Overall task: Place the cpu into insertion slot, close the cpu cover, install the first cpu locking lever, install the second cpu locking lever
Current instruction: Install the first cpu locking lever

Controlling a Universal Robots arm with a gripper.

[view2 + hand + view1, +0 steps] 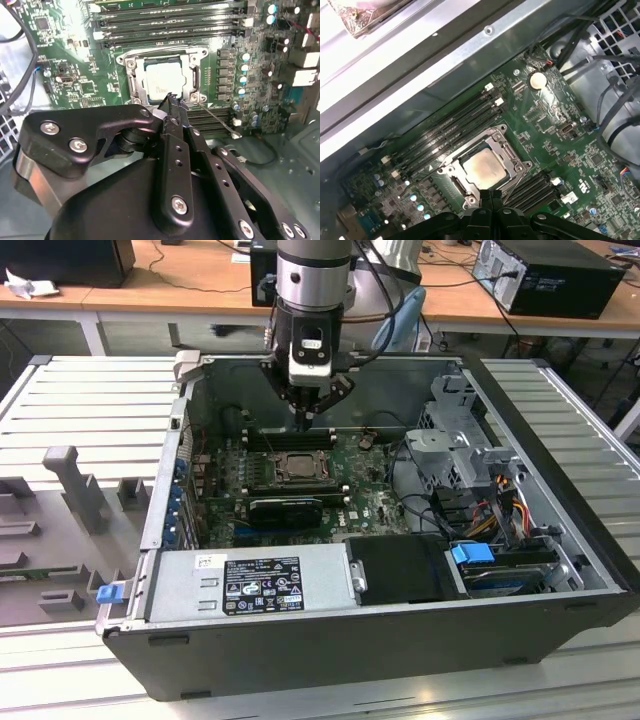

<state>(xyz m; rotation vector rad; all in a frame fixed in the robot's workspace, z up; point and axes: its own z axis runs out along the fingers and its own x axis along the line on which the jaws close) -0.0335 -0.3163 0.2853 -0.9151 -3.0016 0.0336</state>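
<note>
A grey slatted counter (pixel 90 400) carries an open black computer case (pixel 330 650) lying on its side, its inside facing up. The arm (pixel 312 280) comes down from above into the case. Along the near edge of the case sits a silver power supply (pixel 250 585), and on the exterior view's right stands a metal drive cage (pixel 460 455) with coloured cables beside it. A green motherboard (pixel 370 505) covers the floor of the case, with a row of long black memory slots (pixel 445 135) running beside the processor socket. The black hand (pixel 302 415) hangs over the board just above the socket's edge on the side of the memory slots. In the second wrist view its fingers (pixel 175 145) are drawn narrow, pressed together to a point, with nothing seen between them. The tip lies over the socket's rim, and I cannot tell whether it touches. The cpu cover (pixel 500 142) lies flat on the socket, its silvery frame closed around the chip. The cpu (pixel 485 167) sits in the slot, its dull grey top showing through the cover's square opening. A thin wire lever (pixel 216 119) slants away from the socket's corner across the board. A round silver coin cell (pixel 537 80) lies well apart from the socket.
</note>
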